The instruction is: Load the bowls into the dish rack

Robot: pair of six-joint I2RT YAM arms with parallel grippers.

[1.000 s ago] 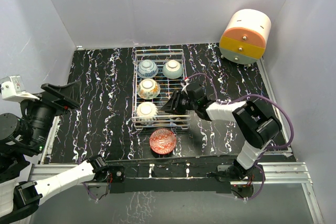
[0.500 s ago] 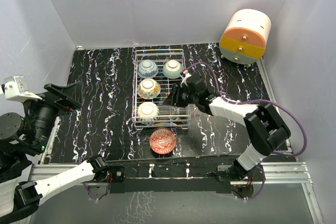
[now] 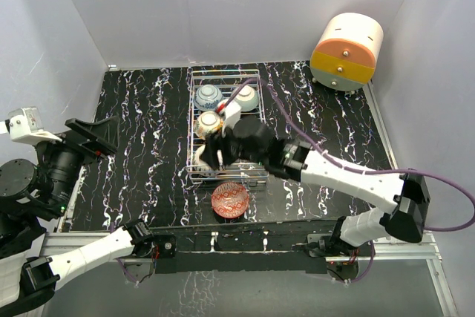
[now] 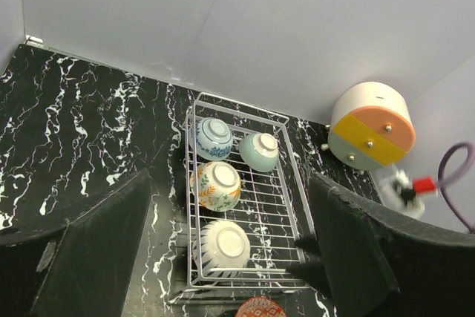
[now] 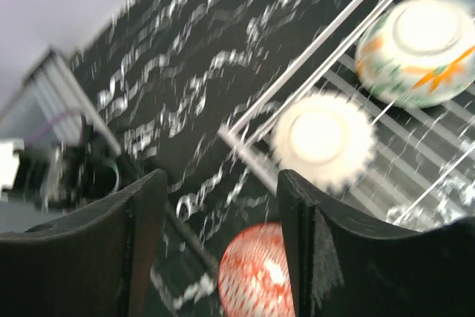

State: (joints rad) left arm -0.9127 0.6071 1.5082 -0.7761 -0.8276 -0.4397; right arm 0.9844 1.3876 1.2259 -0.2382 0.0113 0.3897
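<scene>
Near the near wall of the dish rack (image 3: 224,72), on the bench (image 3: 141,131), the red patterned bowl (image 3: 230,200) is found upright and not yet loaded. Four other bowls are set upside down in the rack: the blue patterned bowl (image 3: 208,96) and the mint bowl (image 4: 260,151) at the far end, the leafy bowl (image 3: 210,124) and the cream bowl (image 4: 221,243) nearer on the left. The right hand (image 5: 221,187) is held above the rack's near left corner, fingers spread, nothing between them. The reach for the last bowl is judged to be the step in hand. Next, the hand should be lowered to the bowl's rim and pressed together on it, then the bowl carried to the free near right part. The rack wall and the cream bowl are close and could be struck. The left hand (image 3: 89,137) is held high at the left, spread and empty. A drawer unit (image 3: 346,51) is seen at the far right, out of the way.
</scene>
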